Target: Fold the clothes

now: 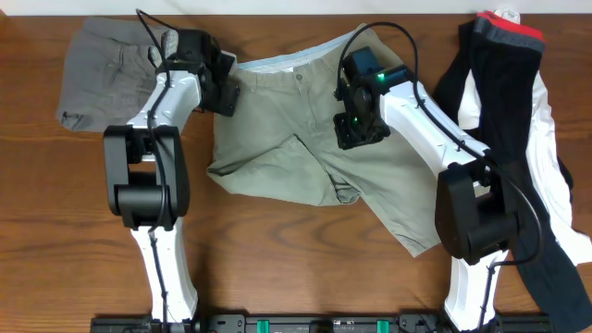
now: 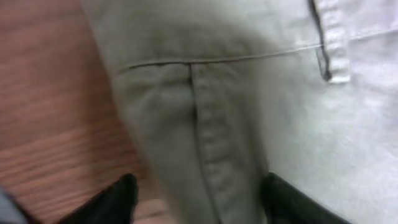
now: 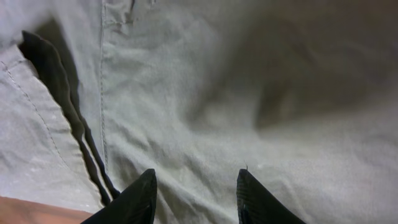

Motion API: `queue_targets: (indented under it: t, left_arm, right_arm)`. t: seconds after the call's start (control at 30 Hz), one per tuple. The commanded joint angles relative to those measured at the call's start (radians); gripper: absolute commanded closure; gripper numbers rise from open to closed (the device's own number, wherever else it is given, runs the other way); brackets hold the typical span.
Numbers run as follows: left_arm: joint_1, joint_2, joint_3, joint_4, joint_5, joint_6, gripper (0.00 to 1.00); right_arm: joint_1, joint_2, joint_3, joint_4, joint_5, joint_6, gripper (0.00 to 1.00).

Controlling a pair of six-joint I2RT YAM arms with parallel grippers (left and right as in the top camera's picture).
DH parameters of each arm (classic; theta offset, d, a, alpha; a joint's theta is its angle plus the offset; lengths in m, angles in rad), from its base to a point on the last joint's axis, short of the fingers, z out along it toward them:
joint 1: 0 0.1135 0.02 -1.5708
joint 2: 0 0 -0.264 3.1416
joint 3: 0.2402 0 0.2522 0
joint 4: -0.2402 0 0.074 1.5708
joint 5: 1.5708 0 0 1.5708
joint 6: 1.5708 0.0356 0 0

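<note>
At the middle of the bench (image 1: 296, 277), the overhead view shows khaki shorts (image 1: 277, 120) lying spread, with a grey garment (image 1: 102, 69) at far left and a black-and-white pile (image 1: 504, 92) at right. The left end effector (image 1: 222, 88) sits at the waistband's edge, and the right end effector (image 1: 359, 129) is over the crotch. In the left wrist view, the fingers (image 2: 115, 199) stand wide, straddling the side seam (image 2: 196, 124), with wood alongside. In the right wrist view, the fingers (image 3: 134, 199) are parted and hold nothing, beside a dark fold (image 3: 56, 74).

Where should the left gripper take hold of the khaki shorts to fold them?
Probably pinch the waistband corner of the khaki shorts, coming in from the table side: that edge lies flat there, and the open left gripper straddles it.
</note>
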Motion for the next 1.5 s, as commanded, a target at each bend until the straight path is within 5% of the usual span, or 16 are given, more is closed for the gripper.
queue_targets:
  t: [0.0, 0.07, 0.4, 0.73, 0.83, 0.93, 1.23, 1.47]
  left_arm:
    - [-0.002, 0.019, 0.016, -0.015, -0.015, -0.034, 0.78]
    - [-0.002, 0.014, 0.016, -0.032, -0.016, -0.073, 0.94]
    - [0.077, -0.108, 0.016, -0.400, -0.053, -0.509, 0.94]
    - [0.137, -0.126, 0.016, -0.722, -0.085, -0.518, 0.93]
    - [0.141, -0.132, 0.016, -0.722, -0.097, -0.518, 0.70]
    - [0.141, -0.163, 0.016, -0.722, -0.130, -0.519, 0.03]
    - [0.141, -0.382, 0.016, -0.656, -0.138, -0.527, 0.02]
    - [0.140, -0.504, 0.016, -0.559, -0.135, -0.527, 0.02]
  right_arm:
    - [-0.010, 0.007, -0.002, 0.006, 0.002, 0.011, 0.58]
    - [-0.014, 0.007, -0.002, 0.014, 0.003, 0.020, 0.56]
    - [-0.032, 0.007, -0.002, 0.180, 0.002, 0.029, 0.45]
    - [-0.031, 0.011, -0.005, 0.247, 0.014, -0.002, 0.38]
    - [-0.028, 0.027, -0.008, 0.226, 0.014, -0.017, 0.37]
    - [-0.028, 0.038, -0.016, 0.172, 0.018, -0.024, 0.42]
    - [-0.028, 0.039, -0.046, 0.050, 0.054, -0.008, 0.44]
    - [-0.028, 0.039, -0.142, 0.200, 0.071, 0.003, 0.49]
